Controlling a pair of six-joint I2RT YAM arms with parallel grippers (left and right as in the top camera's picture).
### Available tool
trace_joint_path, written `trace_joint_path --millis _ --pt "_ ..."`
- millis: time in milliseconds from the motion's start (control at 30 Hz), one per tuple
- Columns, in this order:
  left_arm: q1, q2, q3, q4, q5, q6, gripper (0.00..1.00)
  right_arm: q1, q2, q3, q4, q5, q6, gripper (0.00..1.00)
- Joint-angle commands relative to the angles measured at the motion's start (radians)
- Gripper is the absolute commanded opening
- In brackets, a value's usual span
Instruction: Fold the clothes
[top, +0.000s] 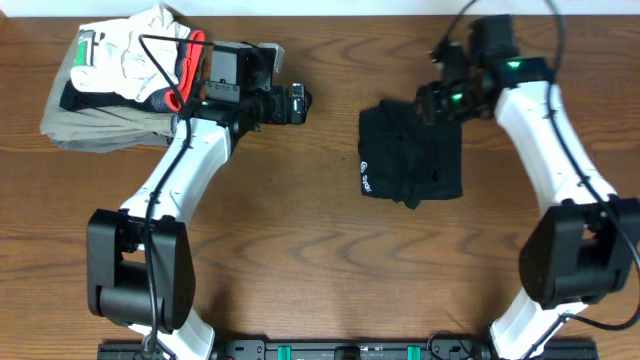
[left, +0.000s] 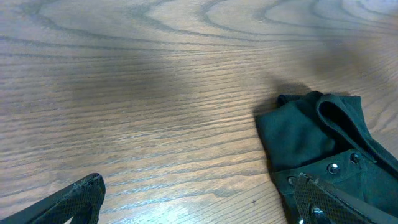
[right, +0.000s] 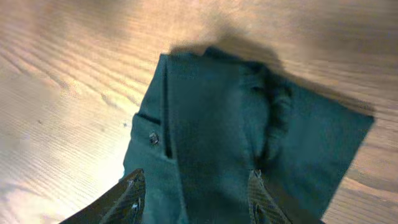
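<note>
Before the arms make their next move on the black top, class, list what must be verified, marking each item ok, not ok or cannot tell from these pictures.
1. Black top lies as a folded packet on the table: ok.
2. Right gripper has its jaws apart above the fabric, pinching nothing: ok.
3. Left gripper is open, over wood beside the top: ok.
4. Top lies apart from the stack of folded garments: ok.
5. Folded edges line up neatly: not ok; the lower edge looks uneven from overhead.
6. Hidden layers underneath lie flat: cannot tell.
</note>
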Motion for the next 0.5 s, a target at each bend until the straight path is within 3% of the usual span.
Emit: trace_joint_path --millis 0,300,467 --pt "0.012 -0.008 0.006 -0.002 -0.005 -0.004 0.98 0.068 0.009 0.000 -0.010 0.168 -0.019 0.56" --pt "0.044 -0.008 0.006 -0.002 -0.005 -0.005 0.98 0.135 0.076 0.000 -0.026 0.330 -0.019 0.55" --pt "0.044 -0.008 0.006 -0.002 -0.005 -0.004 0.98 0.135 0.138 0.000 -0.040 0.329 -0.019 0.43"
